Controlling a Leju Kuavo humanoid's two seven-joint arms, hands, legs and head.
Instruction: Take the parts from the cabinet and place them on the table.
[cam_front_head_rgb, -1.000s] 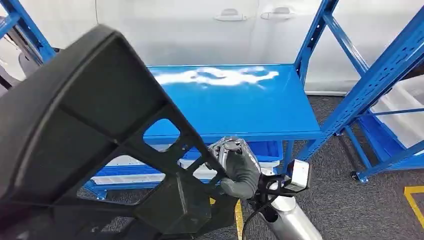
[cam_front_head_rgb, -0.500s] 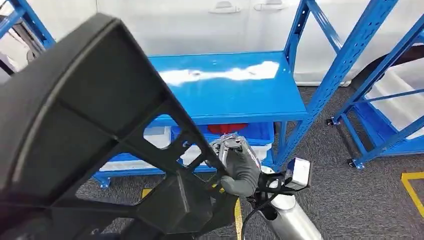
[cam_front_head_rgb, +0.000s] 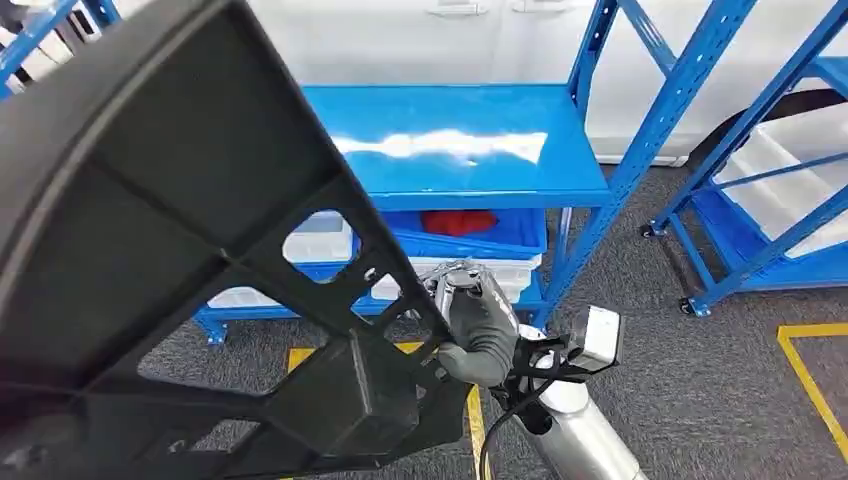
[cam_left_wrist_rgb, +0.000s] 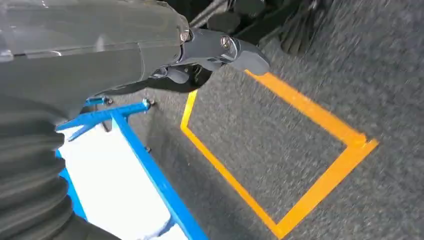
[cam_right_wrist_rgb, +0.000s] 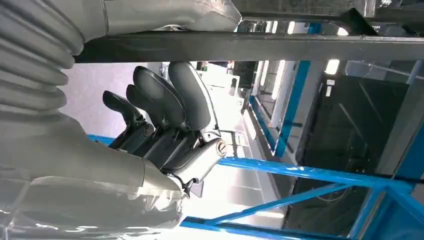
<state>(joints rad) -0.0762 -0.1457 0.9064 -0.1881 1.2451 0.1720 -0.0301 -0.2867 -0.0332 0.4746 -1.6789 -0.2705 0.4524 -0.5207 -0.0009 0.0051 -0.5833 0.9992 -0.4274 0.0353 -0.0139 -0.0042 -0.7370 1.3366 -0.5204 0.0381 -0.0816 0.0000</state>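
Large black part in the right hand, blue shelf ahead at 12 o'clock.

The right hand wraps its fingers round a strut of the black part at its 4 o'clock edge; the left hand is open and holds nothing. To place it well, keep the part level, carry it to the table, and lower it flat before loosening the hold.

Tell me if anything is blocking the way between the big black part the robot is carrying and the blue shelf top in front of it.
Nothing visible does. The black part, held by the right hand, faces the blue shelf top, whose visible surface is bare. The part itself hides that surface's left end.
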